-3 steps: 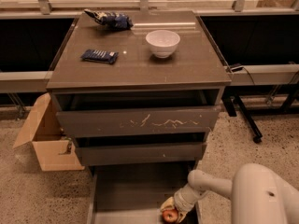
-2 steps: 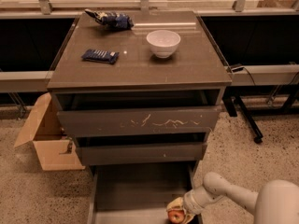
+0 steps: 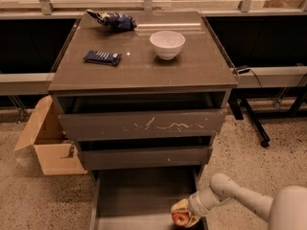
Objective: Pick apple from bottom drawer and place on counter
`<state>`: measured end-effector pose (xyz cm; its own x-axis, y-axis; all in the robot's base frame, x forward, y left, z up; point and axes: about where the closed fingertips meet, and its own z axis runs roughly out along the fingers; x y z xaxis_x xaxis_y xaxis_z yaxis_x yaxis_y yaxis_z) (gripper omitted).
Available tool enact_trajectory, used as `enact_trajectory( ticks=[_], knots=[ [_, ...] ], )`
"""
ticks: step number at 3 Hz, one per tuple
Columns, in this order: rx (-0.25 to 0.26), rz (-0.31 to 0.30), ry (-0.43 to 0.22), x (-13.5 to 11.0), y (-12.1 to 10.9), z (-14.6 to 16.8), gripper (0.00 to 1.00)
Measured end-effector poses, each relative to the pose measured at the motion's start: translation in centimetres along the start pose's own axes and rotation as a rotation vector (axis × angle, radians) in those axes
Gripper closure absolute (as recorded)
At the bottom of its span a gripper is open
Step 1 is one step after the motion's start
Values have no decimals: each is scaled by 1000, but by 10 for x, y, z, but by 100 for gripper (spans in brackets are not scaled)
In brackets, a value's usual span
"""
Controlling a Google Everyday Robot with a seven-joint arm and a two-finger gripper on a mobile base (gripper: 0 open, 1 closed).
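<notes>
The small red apple (image 3: 181, 218) sits between the fingers of my gripper (image 3: 182, 215) at the front right of the bottom drawer (image 3: 134, 195), which is pulled out with its flat grey floor showing. My white arm reaches in from the lower right. The gripper is shut on the apple, low over the drawer floor. The counter (image 3: 144, 63) is the glossy grey-brown top of the cabinet, well above the gripper.
On the counter stand a white bowl (image 3: 167, 43), a dark blue packet (image 3: 101, 57) and a crumpled blue bag (image 3: 112, 19). The scratched top drawer front (image 3: 144, 125) overhangs the drawer. A cardboard box (image 3: 48, 140) stands on the floor at left.
My arm has shifted up and slightly right with the apple in the gripper; the apple stays low at the drawer's front right.
</notes>
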<state>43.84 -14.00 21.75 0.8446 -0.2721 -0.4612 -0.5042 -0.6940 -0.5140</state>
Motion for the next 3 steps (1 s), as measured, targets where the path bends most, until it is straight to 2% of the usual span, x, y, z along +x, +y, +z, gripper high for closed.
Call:
enact_trajectory(
  ticks=[1, 2, 3],
  knots=[
    [63, -65, 44, -20, -43, -43, 100],
    [106, -133, 126, -52, -82, -92, 100],
    [87, -234, 254, -102, -117, -147, 100]
  ],
)
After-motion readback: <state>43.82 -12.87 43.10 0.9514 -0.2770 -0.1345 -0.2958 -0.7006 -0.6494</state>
